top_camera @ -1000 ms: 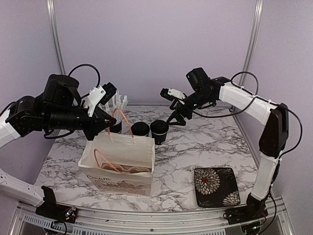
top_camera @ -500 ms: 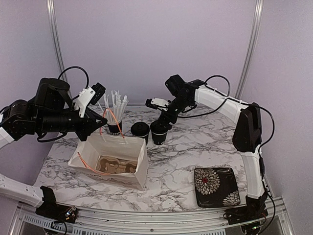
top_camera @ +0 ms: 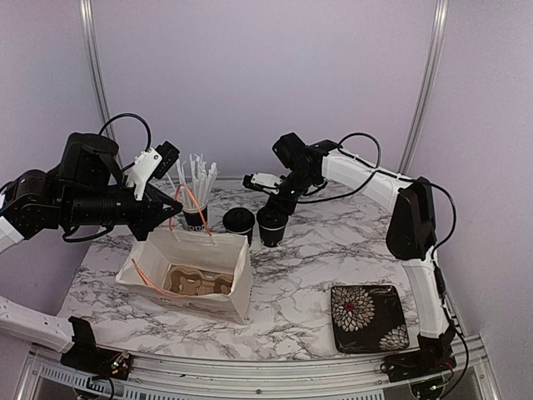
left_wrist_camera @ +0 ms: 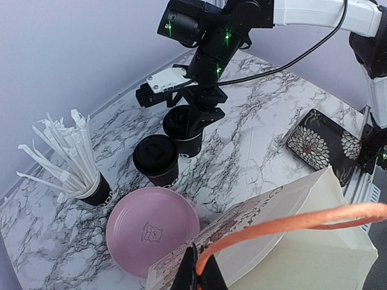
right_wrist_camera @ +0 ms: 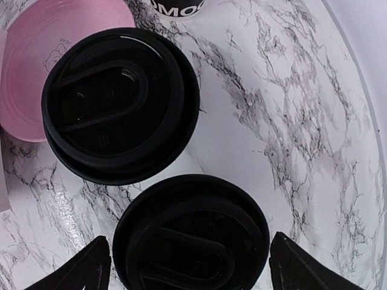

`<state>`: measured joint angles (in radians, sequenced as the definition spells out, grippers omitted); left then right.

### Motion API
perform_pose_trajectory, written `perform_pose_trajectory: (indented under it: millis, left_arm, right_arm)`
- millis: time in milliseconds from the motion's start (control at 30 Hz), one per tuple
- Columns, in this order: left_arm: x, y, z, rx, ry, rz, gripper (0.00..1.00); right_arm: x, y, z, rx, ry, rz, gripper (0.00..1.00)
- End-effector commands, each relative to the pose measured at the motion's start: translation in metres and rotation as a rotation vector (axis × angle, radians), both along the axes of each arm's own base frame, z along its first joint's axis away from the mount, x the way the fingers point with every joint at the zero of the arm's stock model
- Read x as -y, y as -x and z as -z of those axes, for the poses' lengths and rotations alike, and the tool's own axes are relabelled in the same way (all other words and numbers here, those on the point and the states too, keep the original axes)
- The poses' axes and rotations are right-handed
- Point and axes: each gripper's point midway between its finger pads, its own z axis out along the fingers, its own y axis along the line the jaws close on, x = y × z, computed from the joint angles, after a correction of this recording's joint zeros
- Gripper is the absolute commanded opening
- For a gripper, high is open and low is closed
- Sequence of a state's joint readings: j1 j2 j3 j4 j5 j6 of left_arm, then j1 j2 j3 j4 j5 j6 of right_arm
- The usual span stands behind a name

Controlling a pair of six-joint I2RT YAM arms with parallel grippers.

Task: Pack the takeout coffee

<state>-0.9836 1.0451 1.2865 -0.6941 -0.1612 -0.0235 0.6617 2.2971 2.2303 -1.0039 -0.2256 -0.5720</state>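
Two black lidded coffee cups stand side by side behind the bag: the left cup (top_camera: 239,222) (left_wrist_camera: 156,158) (right_wrist_camera: 121,103) and the right cup (top_camera: 272,225) (left_wrist_camera: 184,136) (right_wrist_camera: 193,235). My right gripper (top_camera: 272,207) (right_wrist_camera: 192,269) is open and hangs over the right cup, one finger on each side of its lid, not touching it. My left gripper (top_camera: 171,208) (left_wrist_camera: 202,275) is shut on an orange handle (left_wrist_camera: 290,223) of the white paper bag (top_camera: 237,279). It holds the bag tilted with its mouth open. The brown pulp carrier (top_camera: 196,283) lies inside.
A black cup of white sticks (top_camera: 196,208) (left_wrist_camera: 91,184) stands at the back left. A pink plate (left_wrist_camera: 151,229) (right_wrist_camera: 36,60) lies between that cup and the bag. A dark flower-patterned tray (top_camera: 368,318) sits at the front right. The walls are close behind.
My left gripper pulled the handle slightly left, shifting the open bag. My right gripper moved left and down from above the table to over the right cup.
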Motion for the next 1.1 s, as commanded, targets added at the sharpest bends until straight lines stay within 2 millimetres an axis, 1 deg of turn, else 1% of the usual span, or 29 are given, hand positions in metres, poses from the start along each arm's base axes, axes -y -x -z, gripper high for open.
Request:
perform_pose_trajectory:
  millis: [0,100,200,400,467,533,633,733,900,1067]
  left_arm:
    - [-0.002,0.003,0.011,-0.037,-0.023,0.004,0.0]
    - [-0.001,0.003,0.012,-0.041,-0.026,0.007,0.0]
    - [0.0,0.004,0.013,-0.047,-0.026,0.014,0.0]
    - [0.004,0.005,0.016,-0.061,-0.027,0.031,0.0]
    - [0.006,0.005,0.015,-0.063,-0.025,0.035,0.0]
    - [0.008,0.006,0.016,-0.069,-0.026,0.043,0.0]
    - [0.014,0.007,0.019,-0.088,-0.026,0.066,0.0]
    - [0.021,0.008,0.02,-0.104,-0.026,0.086,0.0]
    - [0.028,0.008,0.01,-0.105,-0.004,0.106,0.0]
    - [0.035,0.007,-0.004,-0.101,0.028,0.117,0.0]
  right_arm:
    - [-0.005,-0.005,-0.006,0.0,-0.025,0.018,0.88]
    - [-0.003,-0.007,-0.004,0.001,-0.018,0.031,0.88]
    - [-0.001,-0.006,0.0,-0.012,-0.014,0.034,0.82]
    - [0.002,0.005,-0.001,-0.055,-0.019,0.021,0.69]
    - [0.005,0.009,0.0,-0.064,-0.012,0.019,0.67]
    - [0.009,0.013,0.002,-0.073,0.004,0.02,0.67]
    - [0.015,0.017,0.007,-0.082,0.031,0.025,0.73]
    - [0.021,0.02,0.01,-0.085,0.056,0.025,0.74]
    - [0.028,0.026,0.011,-0.092,0.079,0.018,0.75]
    - [0.036,0.038,0.013,-0.119,0.103,0.002,0.62]
